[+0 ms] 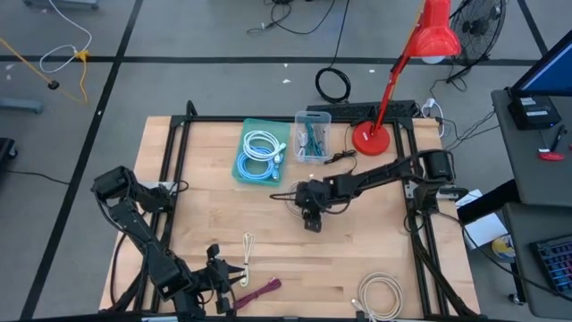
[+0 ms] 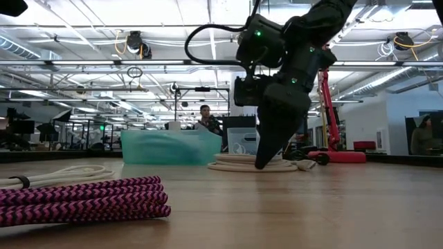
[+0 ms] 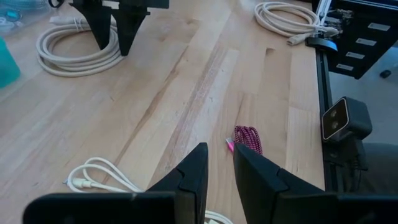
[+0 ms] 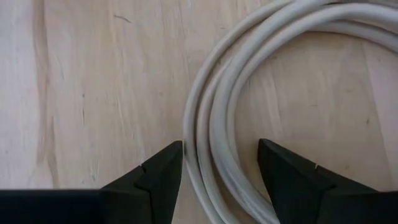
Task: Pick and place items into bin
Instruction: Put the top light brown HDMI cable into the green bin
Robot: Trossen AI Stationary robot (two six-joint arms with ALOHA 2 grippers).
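My right gripper [image 4: 221, 158] points down over mid-table, open. Its fingers stand on either side of the strands of a beige coil [image 4: 249, 56] that lies flat on the wood [image 1: 304, 199]; I see no touch. My left gripper [image 3: 219, 155] waits at the near edge, fingers a narrow gap apart, holding nothing. Before it lie a maroon bundled cord [image 3: 249, 138] and a cream cord [image 3: 99, 177]. A second pale coil [image 1: 382, 295] lies near the near right corner. The teal bin [image 1: 246, 170] at the far side holds light blue and white coils [image 1: 261, 148].
A clear box [image 1: 323, 121] with teal cords stands right of the bin. The red lamp's base [image 1: 369, 139] and its black cord sit beyond it. A black frame [image 1: 170, 179] runs along the table's edges. Bare wood lies between the two grippers.
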